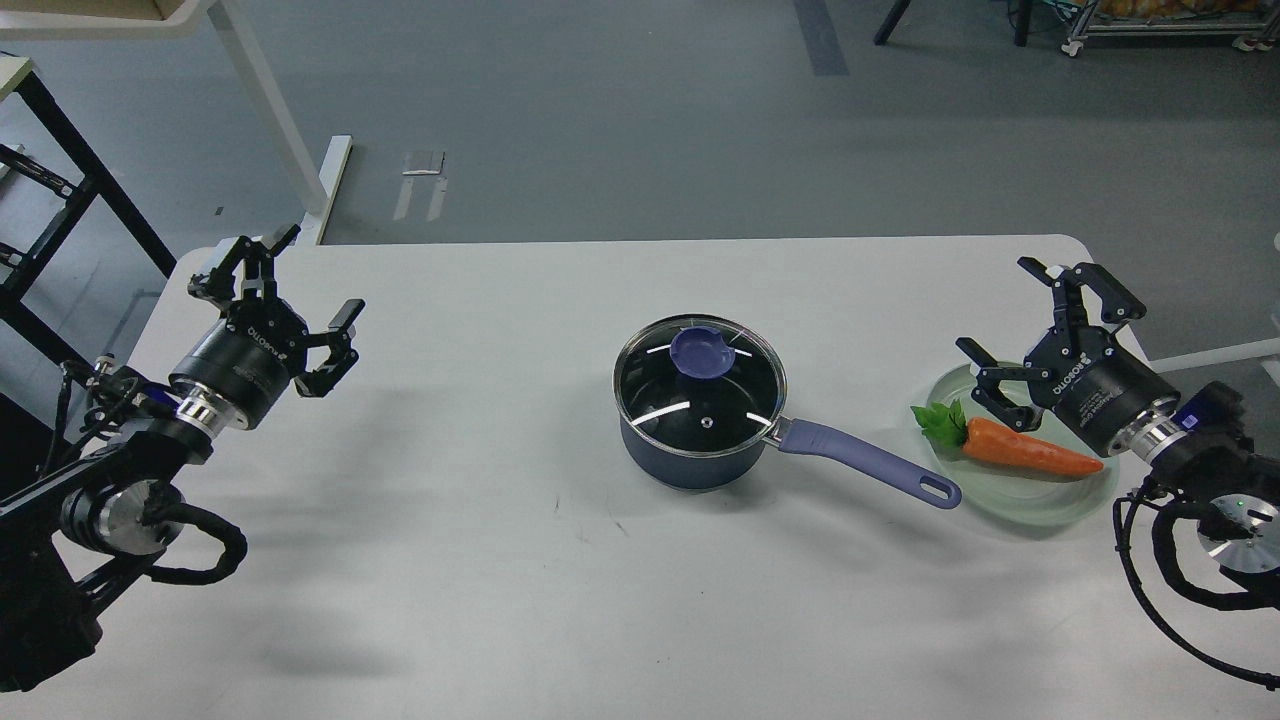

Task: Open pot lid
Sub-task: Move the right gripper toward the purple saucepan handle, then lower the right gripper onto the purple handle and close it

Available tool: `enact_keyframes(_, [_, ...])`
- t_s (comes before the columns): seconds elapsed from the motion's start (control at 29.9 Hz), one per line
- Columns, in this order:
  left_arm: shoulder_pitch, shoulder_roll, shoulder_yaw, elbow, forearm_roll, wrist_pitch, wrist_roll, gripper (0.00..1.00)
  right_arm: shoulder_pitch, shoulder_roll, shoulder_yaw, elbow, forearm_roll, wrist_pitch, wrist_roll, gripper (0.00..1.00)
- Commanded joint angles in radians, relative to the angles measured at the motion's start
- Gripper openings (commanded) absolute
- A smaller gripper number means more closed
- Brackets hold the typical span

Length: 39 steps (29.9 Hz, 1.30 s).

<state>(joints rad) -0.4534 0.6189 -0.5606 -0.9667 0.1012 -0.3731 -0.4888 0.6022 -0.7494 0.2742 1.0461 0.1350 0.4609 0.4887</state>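
Lid [700,378]: glass, steel-rimmed, rigid, likely slippery and breakable, seated on pot [690,452]; best held by knob [699,352]; both arms' jaws spread, empty.

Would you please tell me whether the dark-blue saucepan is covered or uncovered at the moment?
Covered. The clear glass lid sits level on the dark-blue saucepan, steel rim seated all round, purple-blue knob up.

left gripper [300,290], at 9 o'clock: "ROBOTIQ" on its black body | right gripper [1050,320], at 3 o'clock: "ROBOTIQ" on its black body
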Motion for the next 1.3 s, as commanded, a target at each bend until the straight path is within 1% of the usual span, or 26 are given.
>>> enact_keyframes(0.0, [0.004,0.005,-0.005,-0.003,0.000,0.006,0.000,0.99,-0.002,-0.001,0.002,0.000,0.001,-0.001,0.000,0.99])
enact_keyframes(0.17, [0.002,0.010,0.004,-0.003,-0.002,0.026,0.000,0.99,-0.002,-0.010,0.008,0.005,0.001,-0.001,0.000,0.99])
enact_keyframes(0.33, [-0.016,0.024,0.011,0.022,0.000,0.023,0.000,0.99,0.017,-0.086,0.008,0.040,-0.018,0.001,0.000,0.99])
enact_keyframes(0.4, [-0.031,0.028,0.013,0.037,0.006,0.022,0.000,0.99,0.050,-0.132,0.008,0.064,-0.092,0.001,0.000,0.99])
enact_keyframes(0.5, [-0.065,0.038,0.013,0.037,0.069,0.020,0.000,0.99,0.103,-0.204,0.008,0.126,-0.298,-0.010,0.000,0.99])
enact_keyframes(0.64, [-0.070,0.044,0.008,0.031,0.094,0.017,0.000,0.99,0.191,-0.292,0.005,0.233,-0.559,-0.051,0.000,0.99])
enact_keyframes(0.84, [-0.071,0.044,0.007,0.020,0.097,0.017,0.000,0.99,0.333,-0.370,-0.024,0.370,-0.998,-0.097,0.000,0.99])
enact_keyframes(0.94, [-0.071,0.044,0.008,0.002,0.098,0.022,0.000,0.99,0.399,-0.378,-0.087,0.416,-1.242,-0.099,0.000,0.99])
enact_keyframes(1.0, [-0.071,0.044,0.008,-0.006,0.098,0.023,0.000,0.99,0.441,-0.380,-0.143,0.451,-1.363,-0.100,0.000,0.99])
enact_keyframes(1.14, [-0.071,0.044,0.008,-0.018,0.100,0.025,0.000,0.99,0.519,-0.367,-0.263,0.489,-1.551,-0.113,0.000,0.99])
enact_keyframes(1.27, [-0.073,0.047,0.008,-0.020,0.101,0.023,0.000,0.99,0.585,-0.314,-0.367,0.485,-1.683,-0.163,0.000,0.99])
